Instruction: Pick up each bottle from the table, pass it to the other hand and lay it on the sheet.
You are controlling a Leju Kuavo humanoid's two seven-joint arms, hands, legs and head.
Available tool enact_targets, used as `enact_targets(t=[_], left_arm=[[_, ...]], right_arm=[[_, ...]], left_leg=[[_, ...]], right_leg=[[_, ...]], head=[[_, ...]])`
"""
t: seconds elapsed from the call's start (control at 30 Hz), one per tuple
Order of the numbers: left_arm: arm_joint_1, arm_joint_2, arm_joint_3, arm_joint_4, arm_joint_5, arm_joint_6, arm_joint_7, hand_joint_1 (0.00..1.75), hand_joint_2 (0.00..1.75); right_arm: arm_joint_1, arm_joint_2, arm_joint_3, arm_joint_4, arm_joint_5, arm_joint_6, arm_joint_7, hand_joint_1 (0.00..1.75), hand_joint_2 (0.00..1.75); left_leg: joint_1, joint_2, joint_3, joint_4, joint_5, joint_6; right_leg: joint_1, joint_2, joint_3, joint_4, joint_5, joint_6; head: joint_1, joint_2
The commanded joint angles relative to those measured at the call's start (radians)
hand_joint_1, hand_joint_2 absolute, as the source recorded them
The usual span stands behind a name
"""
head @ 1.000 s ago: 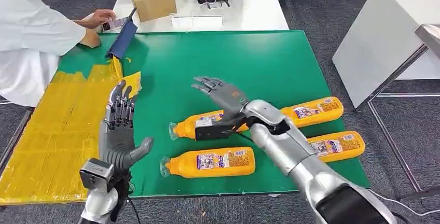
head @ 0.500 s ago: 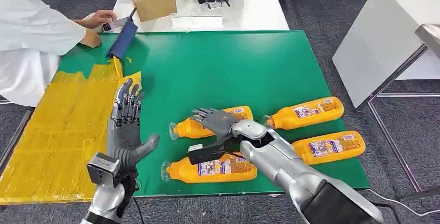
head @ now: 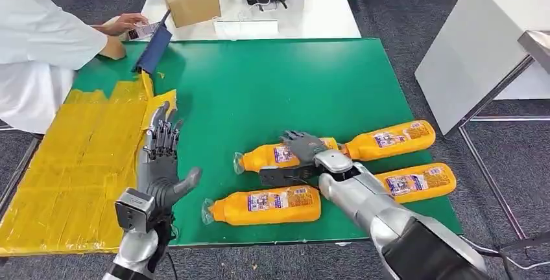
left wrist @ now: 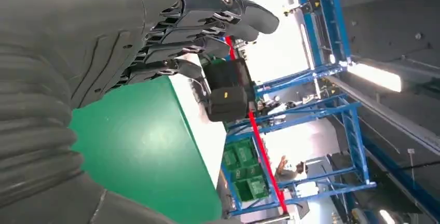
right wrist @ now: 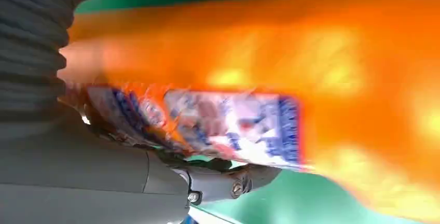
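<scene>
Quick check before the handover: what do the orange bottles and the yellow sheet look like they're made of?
The orange bottles, such as the nearest one, look like smooth, glossy plastic: bright highlights on the body, a clear cap end and a printed label. The right hand rests on another bottle. The yellow sheet looks like thin plastic film or taped strips, going by its wrinkles and seams; which one is unclear.

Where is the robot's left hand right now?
In the head view the left hand hovers open, fingers up, over the green table's left part, beside the yellow sheet and left of the bottles.
</scene>
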Motion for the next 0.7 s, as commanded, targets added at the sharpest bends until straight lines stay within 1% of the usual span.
enact_targets(t=[0.03,0.1,0.13,0.2,0.23,0.3,0.33,0.37,0.4,0.5,0.57,0.7], left_arm=[[-0.041,-0.006,-0.018,0.074,-0.009,-0.008,0.015,0.0,1.75],[-0.041,-0.006,-0.018,0.074,-0.009,-0.008,0.015,0.0,1.75],[-0.037,-0.007,-0.016,0.073,-0.011,-0.008,0.017,0.0,1.75],[-0.033,-0.009,-0.012,0.072,-0.013,-0.008,0.02,0.0,1.75],[-0.032,-0.009,-0.012,0.073,-0.014,-0.009,0.021,0.0,1.75],[-0.032,-0.01,-0.012,0.073,-0.014,-0.009,0.021,0.0,1.75],[-0.034,-0.012,-0.01,0.079,-0.014,-0.008,0.021,0.0,1.75],[-0.038,-0.013,-0.013,0.083,-0.014,-0.009,0.021,0.0,1.75],[-0.041,-0.014,-0.013,0.089,-0.014,-0.009,0.021,0.0,1.75],[-0.047,-0.016,-0.014,0.098,-0.014,-0.009,0.02,0.0,1.75],[-0.046,-0.016,-0.016,0.101,-0.016,-0.01,0.019,0.0,1.75],[-0.027,-0.015,-0.021,0.071,-0.029,-0.014,0.019,0.0,1.75]], right_arm=[[0.004,-0.011,0.007,0.115,0.077,-0.048,0.099,0.0,1.75],[0.004,-0.011,0.007,0.115,0.077,-0.048,0.099,0.0,1.75],[0.007,-0.01,0.009,0.114,0.09,-0.07,0.12,0.0,1.75],[0.006,-0.005,0.014,0.118,0.11,-0.076,0.139,0.0,1.75],[0.005,-0.003,0.011,0.122,0.109,-0.066,0.139,0.0,1.75],[0.005,-0.006,0.011,0.122,0.109,-0.067,0.138,0.0,1.75],[0.005,-0.004,0.002,0.127,0.106,-0.035,0.136,0.0,1.75],[0.005,-0.006,-0.005,0.128,0.108,0.0,0.129,0.09,1.75],[0.008,-0.008,-0.015,0.126,0.105,0.014,0.115,1.73,1.75],[0.019,-0.01,-0.045,0.117,0.082,0.01,0.086,1.75,1.75],[0.024,-0.005,-0.074,0.111,0.074,-0.027,0.065,1.75,1.75],[0.028,0.004,-0.157,0.072,0.057,-0.112,0.013,1.75,1.75]], left_leg=[[0.002,-0.006,0.005,-0.001,-0.001,-0.002],[0.001,-0.004,0.004,-0.001,0.0,-0.001],[0.002,-0.006,0.006,-0.001,-0.001,-0.001],[0.002,-0.004,0.006,-0.001,-0.001,-0.001],[0.001,-0.003,0.006,-0.001,-0.001,-0.001],[0.001,-0.003,0.006,-0.001,0.0,-0.001],[0.001,-0.003,0.006,-0.001,0.0,-0.001],[0.001,-0.004,0.006,-0.001,0.0,-0.001],[0.001,-0.003,0.006,-0.001,0.0,0.0],[0.002,-0.005,0.008,-0.001,0.0,-0.001],[0.001,-0.003,0.008,-0.001,0.0,-0.001],[0.002,-0.006,0.009,-0.001,0.0,-0.001]], right_leg=[[0.001,0.0,0.007,-0.001,-0.002,-0.002],[0.0,-0.001,0.005,-0.001,-0.001,-0.001],[0.001,-0.001,0.007,-0.001,-0.002,-0.002],[0.001,0.0,0.007,-0.001,-0.002,-0.002],[0.0,0.001,0.006,-0.001,-0.001,-0.001],[0.0,0.001,0.006,-0.001,-0.001,-0.002],[0.0,0.0,0.005,-0.001,0.0,-0.002],[0.0,0.0,0.007,-0.002,-0.001,-0.002],[0.0,0.0,0.006,-0.001,0.0,-0.002],[0.001,0.0,0.009,-0.002,-0.001,-0.002],[0.001,0.0,0.008,-0.002,0.0,-0.002],[0.001,0.0,0.009,-0.002,-0.001,-0.003]], head=[[0.0,0.0],[0.0,0.0],[0.0,0.0],[0.0,0.0],[0.0,0.0],[0.0,0.0],[0.0,0.0],[0.0,0.0],[0.0,0.0],[0.0,0.0],[0.0,0.0],[0.0,0.0]])
